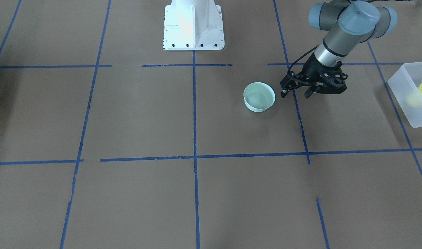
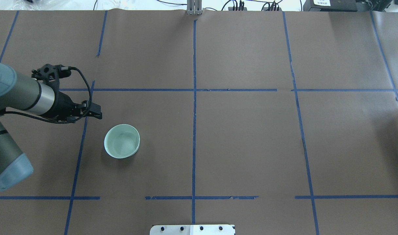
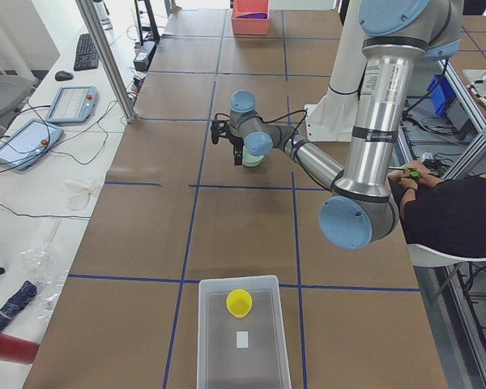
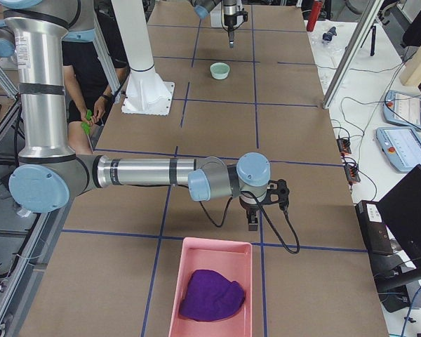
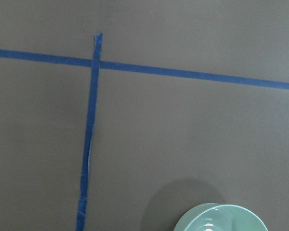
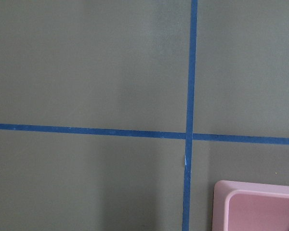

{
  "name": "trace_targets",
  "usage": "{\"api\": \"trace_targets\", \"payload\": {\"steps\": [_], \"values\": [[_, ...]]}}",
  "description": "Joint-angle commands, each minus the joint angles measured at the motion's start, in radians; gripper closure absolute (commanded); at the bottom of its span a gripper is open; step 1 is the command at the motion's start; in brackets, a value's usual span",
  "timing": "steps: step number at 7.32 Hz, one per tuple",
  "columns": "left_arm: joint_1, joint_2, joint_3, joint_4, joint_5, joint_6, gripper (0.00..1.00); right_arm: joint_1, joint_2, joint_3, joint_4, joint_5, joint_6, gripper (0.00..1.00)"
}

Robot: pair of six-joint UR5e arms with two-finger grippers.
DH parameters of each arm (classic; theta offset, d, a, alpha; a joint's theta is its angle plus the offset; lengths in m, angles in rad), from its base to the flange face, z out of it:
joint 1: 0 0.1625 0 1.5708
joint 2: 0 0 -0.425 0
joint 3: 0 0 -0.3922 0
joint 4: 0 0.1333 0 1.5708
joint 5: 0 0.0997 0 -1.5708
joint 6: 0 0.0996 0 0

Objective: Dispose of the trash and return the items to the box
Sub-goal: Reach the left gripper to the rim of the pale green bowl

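The small yellow tapered plastic cup [image 3: 239, 302] sits inside the translucent frosted-white rectangular plastic bin [image 3: 263, 361] at the left end of the desk [image 2: 244, 137]. The left end effector [image 1: 295, 94] hovers wide and empty, just beside a pale green round bowl [image 1: 259, 97]. Whether the right end effector [image 4: 253, 223] is wide or narrow cannot be told.

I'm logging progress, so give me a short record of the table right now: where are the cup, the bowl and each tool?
Small yellow tapered plastic cup: inside the translucent frosted-white plastic bin
Pale green round bowl: upright and empty on the brown paper-covered table, outside the bin
Left tool: open, holding nothing, beside the bowl without touching it
Right tool: near the pink tray holding a purple cloth; open or shut cannot be told
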Motion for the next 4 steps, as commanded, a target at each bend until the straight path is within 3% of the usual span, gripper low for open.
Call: {"api": "trace_targets", "payload": {"steps": [1,3,4], "values": [[0.122,-0.032,0.049,0.0,0.085,-0.078,0.0,0.004,-0.015,-0.003,0.001,0.004,-0.007,0.0],[0.172,-0.05,0.09,0.0,0.111,-0.106,0.04,0.004,-0.017,0.001,0.004,0.003,-0.004,0.0],[0.173,-0.047,0.091,0.0,0.113,-0.108,0.23,0.002,-0.017,0.002,0.004,0.003,-0.004,0.0]]}}
